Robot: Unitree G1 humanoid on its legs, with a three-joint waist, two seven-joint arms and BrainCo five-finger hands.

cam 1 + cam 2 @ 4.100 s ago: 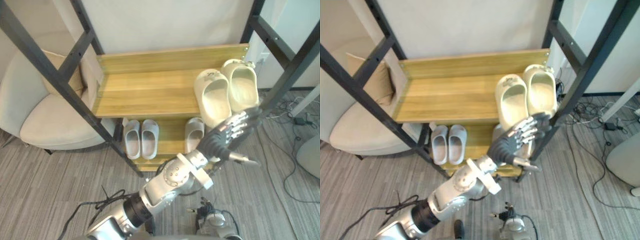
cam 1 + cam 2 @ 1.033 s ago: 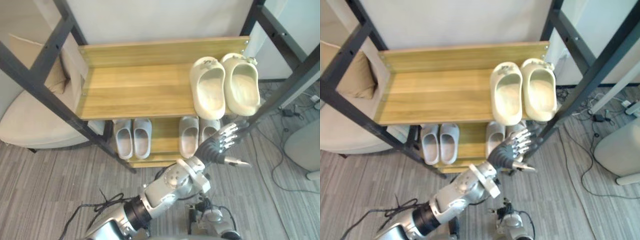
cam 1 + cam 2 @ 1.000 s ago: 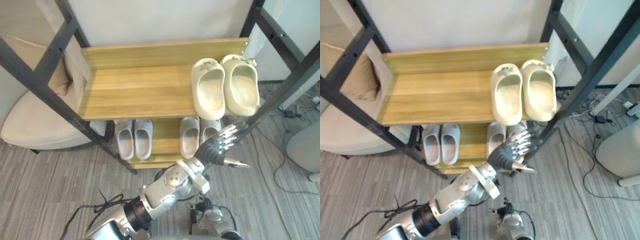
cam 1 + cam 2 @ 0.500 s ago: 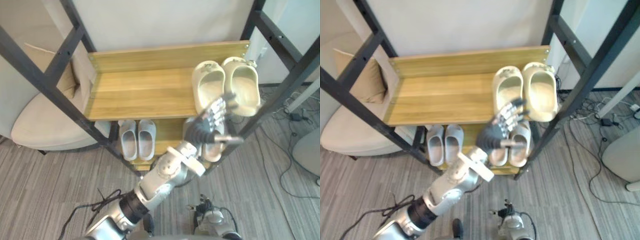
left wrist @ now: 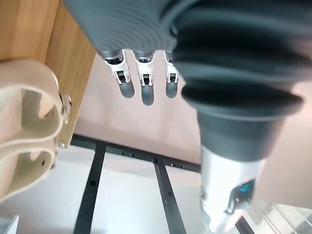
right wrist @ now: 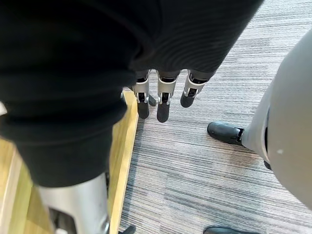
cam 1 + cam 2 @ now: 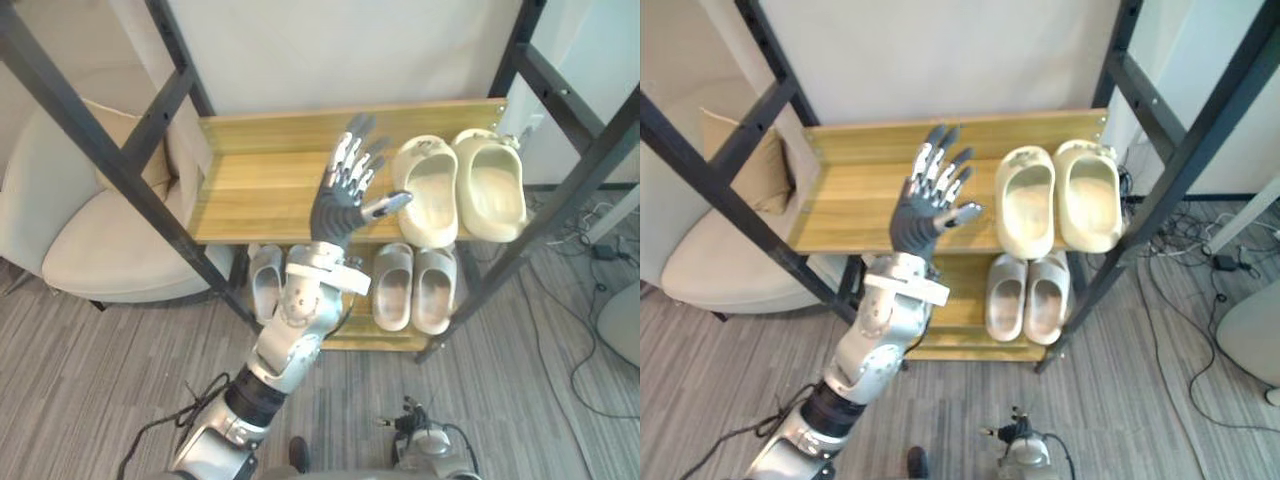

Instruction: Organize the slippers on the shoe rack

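Holds nothing in left hand [image 7: 338,208], fingers spread straight above smooth wooden shelf [image 7: 250,185] of black-framed shoe rack [image 7: 95,130]. Just right: chunky rounded cream slippers [image 7: 462,192]; below, grey slippers [image 7: 413,290]. Right hand [image 6: 163,101] open, empty, over ribbed carpet [image 6: 204,165].

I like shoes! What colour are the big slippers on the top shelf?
Cream slippers, clearest in the right eye view.
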